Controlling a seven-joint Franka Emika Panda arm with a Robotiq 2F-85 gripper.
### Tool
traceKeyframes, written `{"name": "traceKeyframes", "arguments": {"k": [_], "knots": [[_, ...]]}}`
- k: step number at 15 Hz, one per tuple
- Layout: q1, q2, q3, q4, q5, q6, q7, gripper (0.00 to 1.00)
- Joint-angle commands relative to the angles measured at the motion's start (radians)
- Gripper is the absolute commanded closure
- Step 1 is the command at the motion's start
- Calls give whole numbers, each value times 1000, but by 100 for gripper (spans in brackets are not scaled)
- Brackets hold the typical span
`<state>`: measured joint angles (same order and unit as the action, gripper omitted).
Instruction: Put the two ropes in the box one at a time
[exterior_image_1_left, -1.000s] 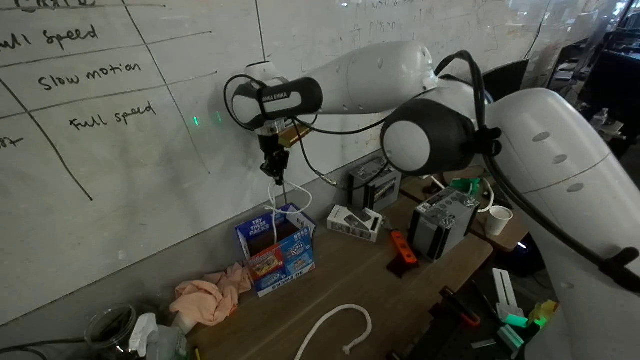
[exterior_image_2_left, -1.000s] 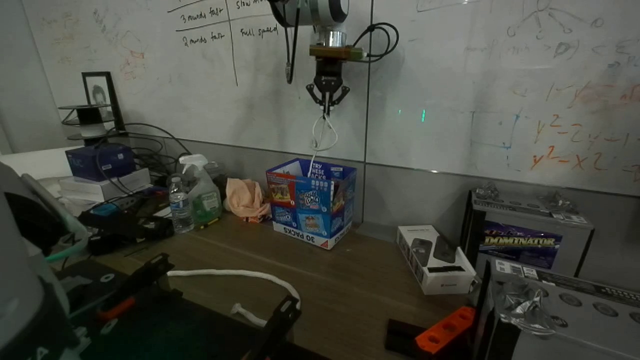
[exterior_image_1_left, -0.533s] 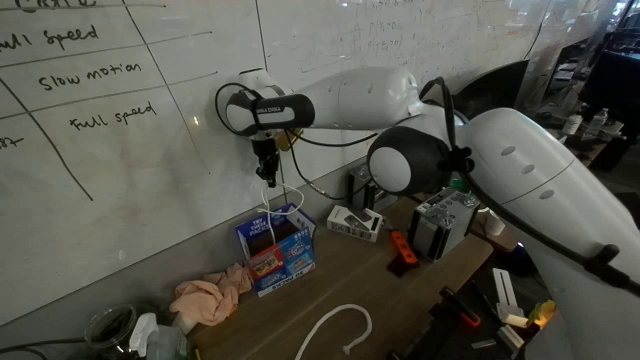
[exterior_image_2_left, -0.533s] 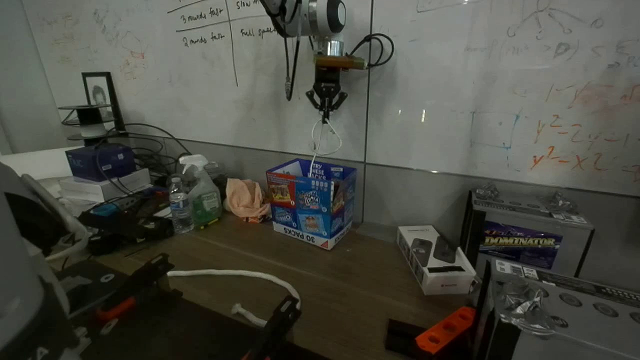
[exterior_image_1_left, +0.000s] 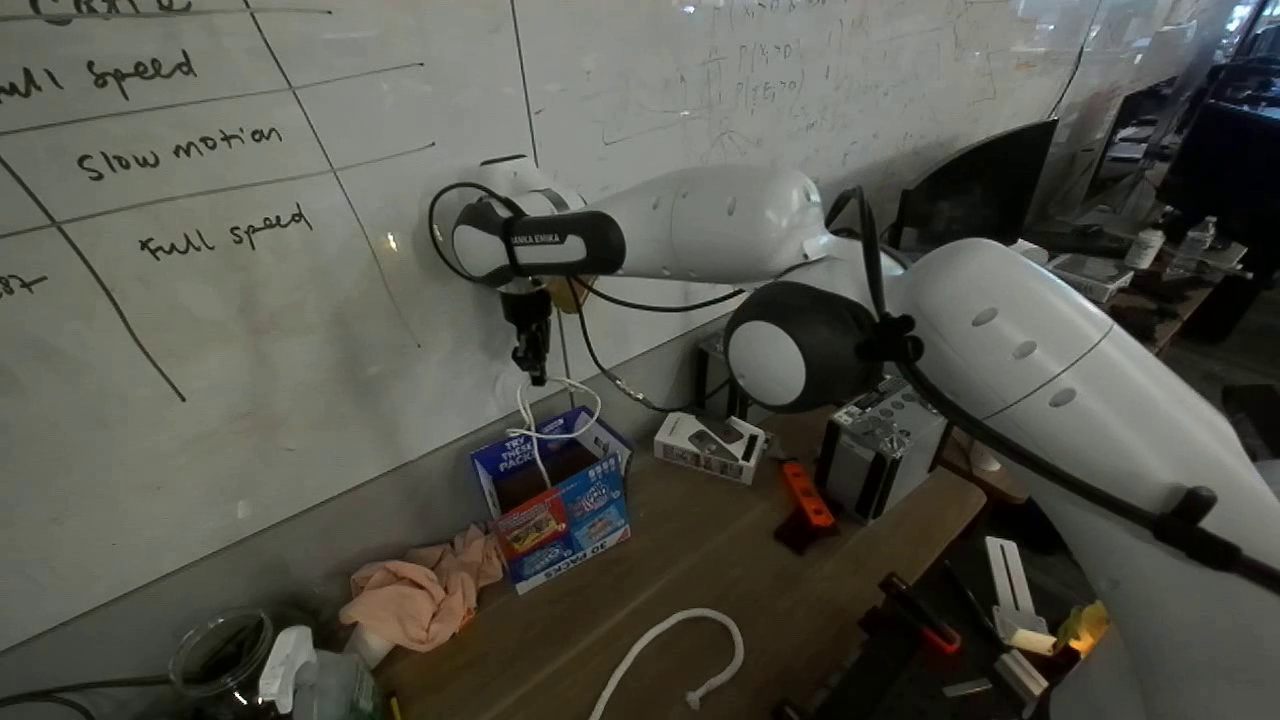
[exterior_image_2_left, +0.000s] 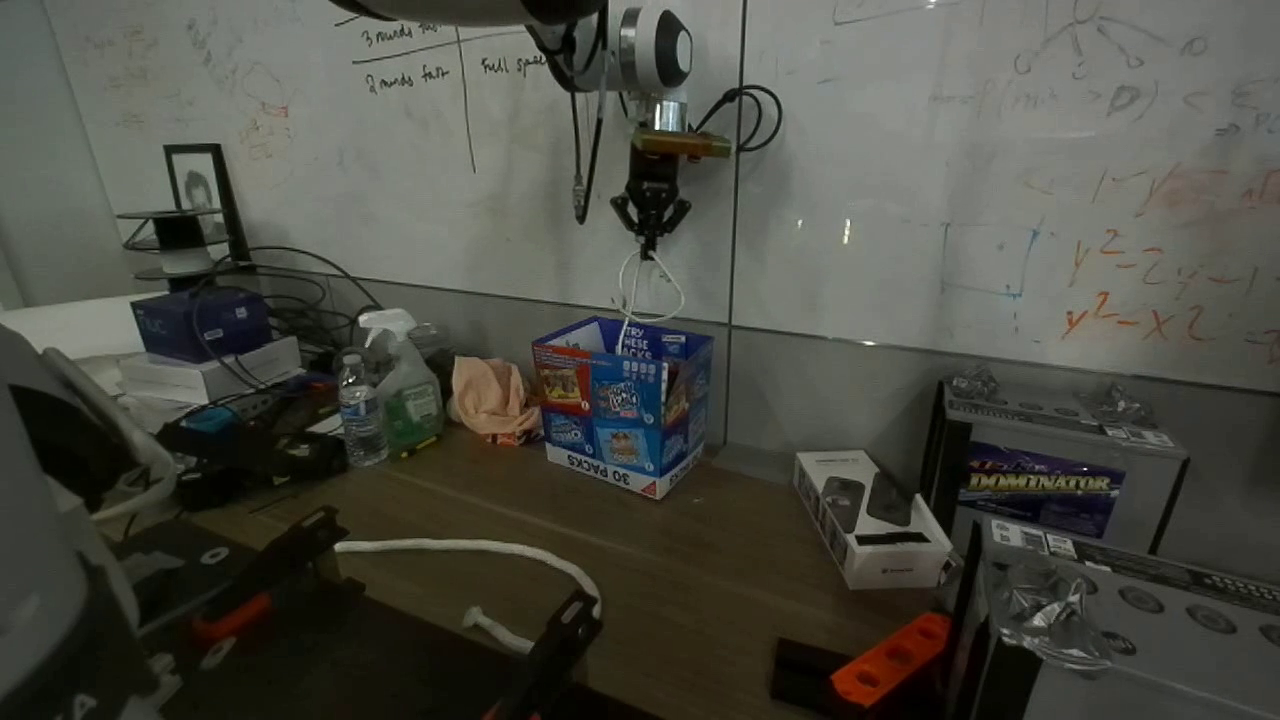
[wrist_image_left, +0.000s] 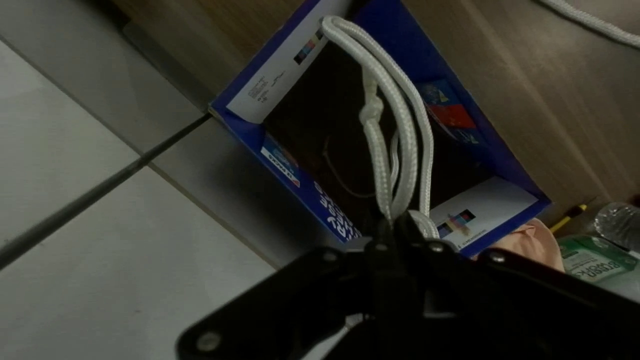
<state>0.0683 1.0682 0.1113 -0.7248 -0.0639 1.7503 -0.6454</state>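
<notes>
My gripper is shut on a white rope above the box, as it shows in both exterior views (exterior_image_1_left: 538, 379) (exterior_image_2_left: 648, 252) and the wrist view (wrist_image_left: 392, 227). The held rope (exterior_image_1_left: 565, 436) (exterior_image_2_left: 683, 298) (wrist_image_left: 407, 135) hangs in a loose loop, and one strand reaches down into the box opening. The open-topped blue and red snack box (exterior_image_1_left: 565, 530) (exterior_image_2_left: 620, 420) (wrist_image_left: 280, 75) stands against the wall. A thicker white rope (exterior_image_1_left: 700, 612) (exterior_image_2_left: 480, 546) lies curved on the table; part of it shows in the wrist view (wrist_image_left: 595, 22).
A whiteboard wall (exterior_image_2_left: 900, 180) rises close behind the box. A pink cloth (exterior_image_1_left: 420, 600), a spray bottle (exterior_image_2_left: 408, 395) and a water bottle (exterior_image_2_left: 360, 415) stand beside the box. A white phone carton (exterior_image_2_left: 870, 520), an orange tool (exterior_image_1_left: 806, 492) and grey metal cases (exterior_image_2_left: 1050, 480) occupy the other side.
My gripper has moved down toward the box with the rope still held, and the loop now hangs lower. The box and the rope on the table have not moved.
</notes>
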Motion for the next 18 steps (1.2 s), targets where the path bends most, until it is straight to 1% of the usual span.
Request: {"name": "traceKeyframes", "arguments": {"k": [1, 3, 4, 5, 6, 7, 9, 10, 13, 15, 17, 18], "knots": [[-8, 41, 21, 83, 19, -39, -48, 64], [-9, 41, 25, 84, 23, -48, -59, 47], [-8, 36, 22, 81, 22, -56, -53, 38], [-5, 28, 17, 77, 22, -78, -31, 32], [-2, 21, 8, 72, 20, -116, 1, 25], [3, 4, -8, 59, 12, -155, 55, 16], [7, -31, -27, 25, 9, -201, 165, 3], [9, -48, -33, 7, 9, -212, 217, 0], [10, -90, -36, -55, 19, -202, 361, 0], [8, -122, -27, -125, 27, -151, 439, 0], [9, -169, -24, -247, 27, -73, 508, 0], [10, -179, -24, -289, 24, -36, 536, 0]]}}
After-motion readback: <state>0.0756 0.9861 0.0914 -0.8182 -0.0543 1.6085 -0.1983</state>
